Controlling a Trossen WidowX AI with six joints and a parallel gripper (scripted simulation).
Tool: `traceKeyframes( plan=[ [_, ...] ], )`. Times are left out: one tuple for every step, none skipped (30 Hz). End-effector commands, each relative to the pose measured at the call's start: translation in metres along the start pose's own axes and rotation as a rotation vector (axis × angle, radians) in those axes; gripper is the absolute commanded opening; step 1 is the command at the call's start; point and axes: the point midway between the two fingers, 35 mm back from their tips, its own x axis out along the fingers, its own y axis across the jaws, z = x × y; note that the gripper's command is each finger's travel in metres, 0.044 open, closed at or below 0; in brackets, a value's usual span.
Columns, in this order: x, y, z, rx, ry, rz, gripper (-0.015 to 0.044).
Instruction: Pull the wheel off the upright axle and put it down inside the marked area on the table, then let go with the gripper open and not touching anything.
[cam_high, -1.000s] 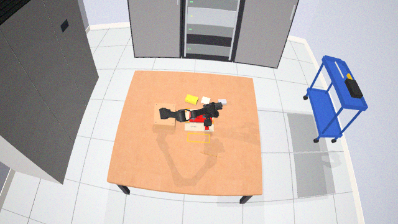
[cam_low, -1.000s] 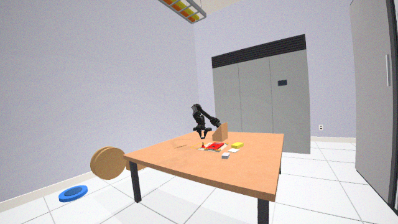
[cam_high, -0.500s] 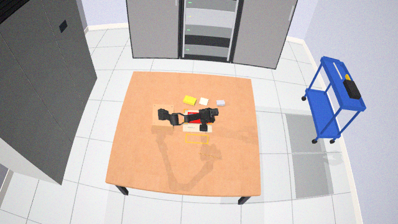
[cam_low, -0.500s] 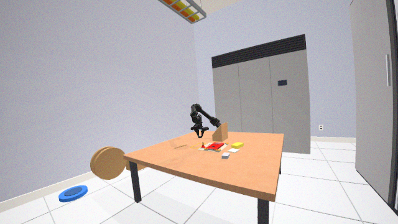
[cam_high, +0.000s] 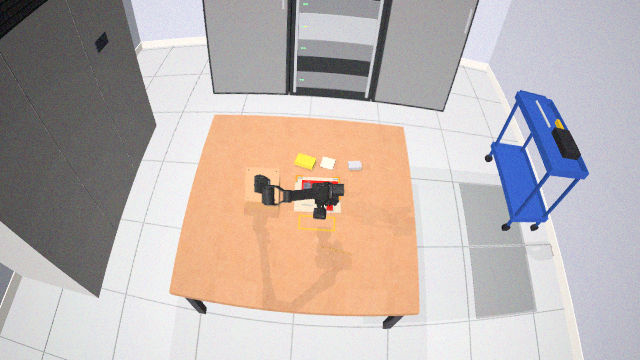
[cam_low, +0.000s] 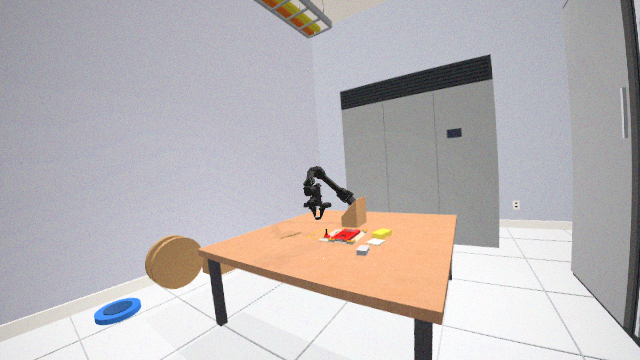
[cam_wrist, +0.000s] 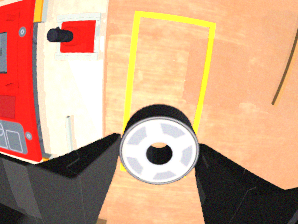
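Note:
My gripper (cam_low: 318, 216) (cam_wrist: 158, 146) is shut on the wheel (cam_wrist: 136, 151), a black tyre with a white hub and a dark centre hole. It holds the wheel up in the air, off the axle. The upright axle (cam_low: 326, 233) (cam_wrist: 61, 35) is a bare black post on a red square of the board. The marked area is a yellow outline (cam_high: 316, 230) (cam_wrist: 175, 19) on the table beside the board. In the wrist view the wheel covers the near end of the outline.
The pale board carries a red panel (cam_low: 347, 234) (cam_wrist: 17, 65). Behind it lie a yellow block (cam_high: 305, 161) (cam_low: 382, 233), a white flat piece (cam_high: 328, 163) (cam_low: 376, 242) and a pale grey block (cam_high: 354, 165) (cam_low: 363, 250). A thin brown rod (cam_high: 336, 249) lies beyond the outline.

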Motion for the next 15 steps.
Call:
traceKeyframes(
  plan=[
    [0.0, -0.008, -0.008, -0.006, 0.0, -0.007, 0.0],
    [0.0, -0.008, -0.008, -0.006, 0.0, -0.007, 0.0],
    [0.001, -0.008, -0.008, -0.006, 0.0, -0.007, 0.0],
    [0.002, -0.008, -0.007, -0.006, 0.0, -0.007, 0.0],
    [0.004, -0.008, -0.007, -0.006, 0.0, -0.007, 0.0],
    [0.007, -0.008, -0.007, -0.006, 0.0, -0.007, 0.0],
    [0.01, -0.008, -0.007, -0.006, 0.0, -0.008, 0.0],
    [0.014, -0.008, -0.007, -0.006, 0.0, -0.008, 0.0],
    [0.017, -0.008, -0.008, -0.006, 0.0, -0.008, 0.0],
    [0.019, -0.009, -0.008, -0.006, 0.0, -0.008, 0.0],
    [0.02, -0.008, -0.007, -0.006, 0.0, -0.008, 0.0],
    [0.022, -0.008, -0.007, -0.006, 0.0, -0.008, 0.0],
    [0.024, -0.008, -0.007, -0.006, 0.0, -0.007, 0.0],
    [0.028, -0.008, -0.006, -0.006, 0.0, -0.007, 0.0],
    [0.032, -0.008, -0.006, -0.006, 0.0, -0.007, 0.0]
  ],
)
